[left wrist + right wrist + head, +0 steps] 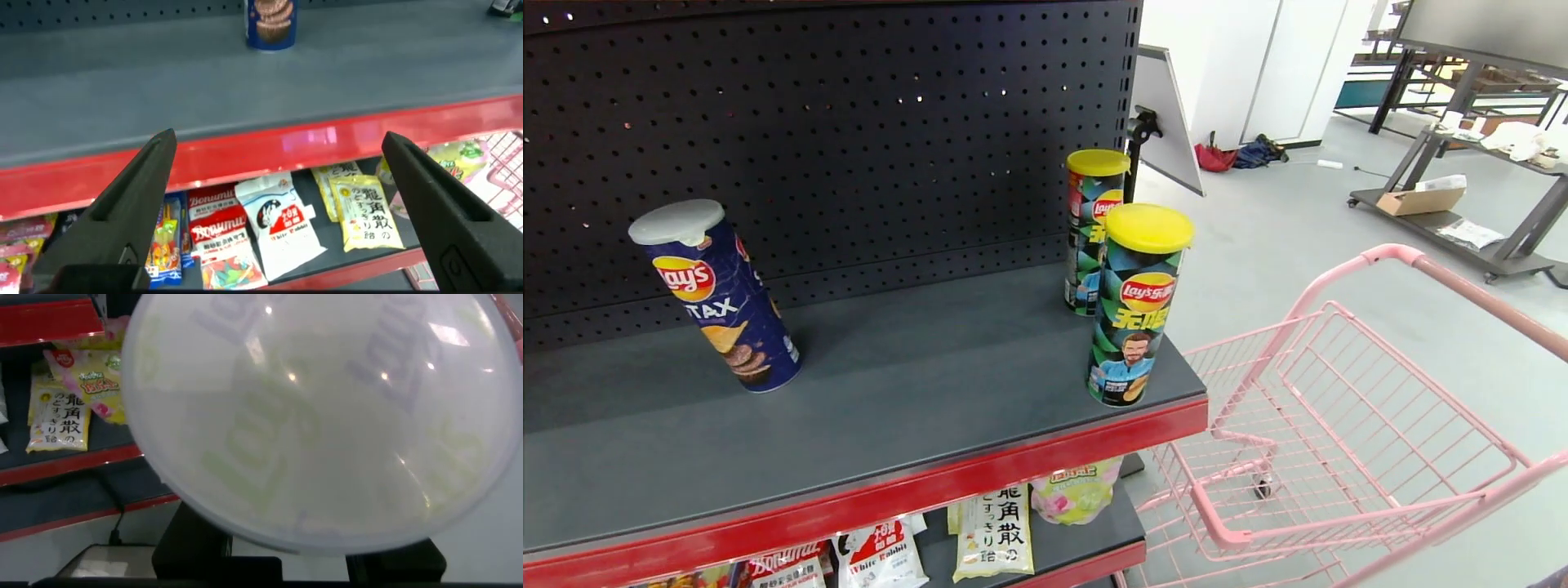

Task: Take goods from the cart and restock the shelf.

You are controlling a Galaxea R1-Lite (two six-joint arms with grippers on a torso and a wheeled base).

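A clear-lidded can [310, 416] is judged gripped upright by the right gripper [294, 567], jaws closed on it, low beside the lower shelf [65, 468]; the upper shelf [890, 384] lies above and to its left. The left gripper [278, 204] is empty, jaws spread wide.

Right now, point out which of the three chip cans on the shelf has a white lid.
The dark blue can, left on the shelf; the front green can and rear green can at right have yellow lids.
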